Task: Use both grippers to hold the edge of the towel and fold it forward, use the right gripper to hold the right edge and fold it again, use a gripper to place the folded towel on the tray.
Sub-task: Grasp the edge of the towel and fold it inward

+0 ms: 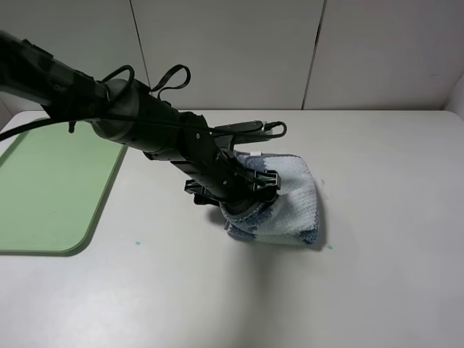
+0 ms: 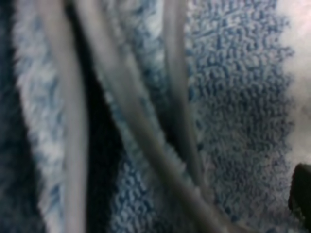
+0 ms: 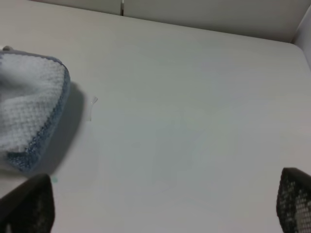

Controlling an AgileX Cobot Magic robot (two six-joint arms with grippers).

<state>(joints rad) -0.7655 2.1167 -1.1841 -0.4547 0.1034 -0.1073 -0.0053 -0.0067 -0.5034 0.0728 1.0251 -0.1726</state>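
Towel (image 1: 293,203): folded, soft, thick, limp; best pinched at layered left edge.
Left gripper (image 1: 250,196): wide open at that edge.
Right gripper (image 3: 160,213): wide open, empty.
Tray (image 1: 51,188): desk's left edge.

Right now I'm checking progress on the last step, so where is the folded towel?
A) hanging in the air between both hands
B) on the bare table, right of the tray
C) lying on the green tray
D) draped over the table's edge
B: the towel lies bunched on the white table with the left hand at it, while the tray sits apart to its left.
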